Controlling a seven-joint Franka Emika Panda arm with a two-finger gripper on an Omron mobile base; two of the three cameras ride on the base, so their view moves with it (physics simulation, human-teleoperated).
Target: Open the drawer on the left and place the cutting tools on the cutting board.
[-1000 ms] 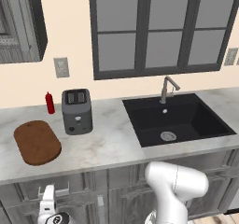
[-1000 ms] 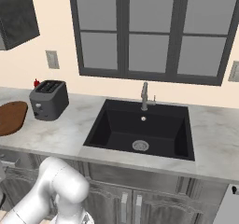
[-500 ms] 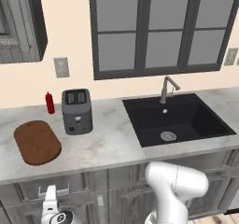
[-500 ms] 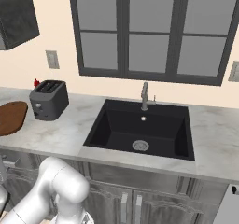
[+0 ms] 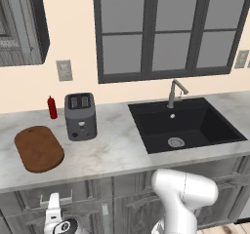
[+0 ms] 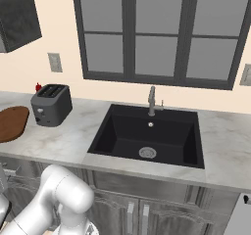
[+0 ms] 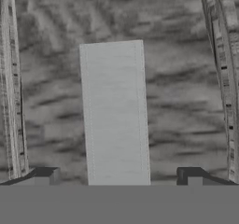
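The claw (image 7: pixel 116 174) faces the drawer (image 7: pixel 116 78) front, fingers spread either side of its silver handle (image 7: pixel 115 111), not clenched. The cutting board (image 5: pixel 39 148) lies near the counter (image 5: pixel 117 152)'s left end.

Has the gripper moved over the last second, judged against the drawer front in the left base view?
Yes, slightly. The gripper has crept right along the drawer, nearer the cabinet door handle.

A pale marble counter (image 5: pixel 112 152) runs under the window. On it, at 9 o'clock, lies the cutting board (image 5: pixel 39 148), flat. Just beside it toward 3 o'clock stands a grey toaster (image 5: pixel 80 116), with a red bottle (image 5: pixel 52 107) at its 10 o'clock by the wall. A black sink (image 5: pixel 185 126) is sunk in toward 3 o'clock, its faucet (image 5: pixel 175 92) at the back rim.
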